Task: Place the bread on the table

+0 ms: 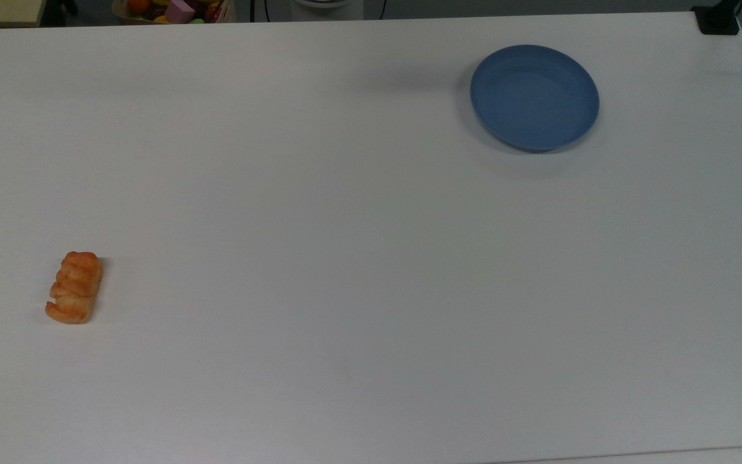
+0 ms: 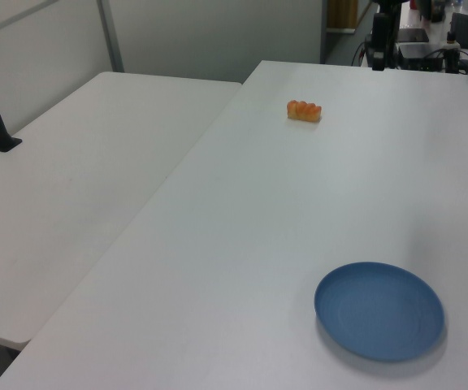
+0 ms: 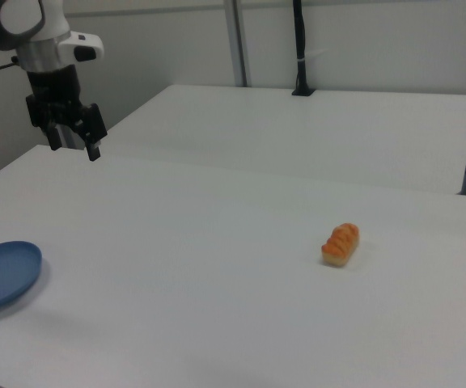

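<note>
- The small oblong golden-orange bread roll (image 1: 75, 287) has a lumpy, segmented, glazed top and a paler flat base. It lies flat on the large plain white matte worktop (image 1: 358, 258), near the top view's left edge.
- In the left view the bread roll (image 2: 305, 110) lies toward the far end of the worktop (image 2: 283, 244); in the right view the roll (image 3: 341, 244) sits right of centre on the worktop (image 3: 201, 283).
- A round, shallow blue plate (image 1: 534, 97) with a smooth raised rim stands well apart from the roll, toward the top view's upper right. It shows in the left view (image 2: 379, 310) near the lower right and in the right view (image 3: 3, 274) at the left edge.
- The black two-finger claw (image 3: 76, 139), under a white and grey arm (image 3: 35, 28), hangs above the worktop near the right view's upper left, well away from the roll; its fingers look spread and grip nothing.
- A second white worktop (image 3: 314, 133) adjoins the first, with a black post (image 3: 300, 48) standing at its far edge before a pale wall.
- Coloured objects (image 1: 174, 9) lie beyond the top view's upper edge of the worktop.
</note>
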Robot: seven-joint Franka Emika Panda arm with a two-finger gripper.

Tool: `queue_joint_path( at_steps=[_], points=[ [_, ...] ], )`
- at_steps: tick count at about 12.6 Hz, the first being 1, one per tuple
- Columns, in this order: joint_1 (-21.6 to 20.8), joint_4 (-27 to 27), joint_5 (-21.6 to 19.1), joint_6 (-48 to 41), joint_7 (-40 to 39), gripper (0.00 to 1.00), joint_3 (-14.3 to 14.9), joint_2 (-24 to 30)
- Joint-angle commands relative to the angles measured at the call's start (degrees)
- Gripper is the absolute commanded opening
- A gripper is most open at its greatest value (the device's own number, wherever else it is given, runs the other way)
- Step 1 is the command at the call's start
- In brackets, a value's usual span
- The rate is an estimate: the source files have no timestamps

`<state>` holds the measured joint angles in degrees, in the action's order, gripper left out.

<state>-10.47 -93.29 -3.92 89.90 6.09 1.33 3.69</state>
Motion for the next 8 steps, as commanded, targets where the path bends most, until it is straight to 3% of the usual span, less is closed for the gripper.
queue_joint_path(
  at_steps=[1, 3, 8],
  points=[
    [0.0, -2.6, 0.0, 6.9, -4.7, 1.00, 0.8, 0.3],
    [1.3, -2.5, 0.1, 9.8, -8.3, 1.00, 1.7, 0.1],
    [1.4, -2.5, 0.0, 9.0, -8.3, 1.00, 1.8, 0.3]
  ],
)
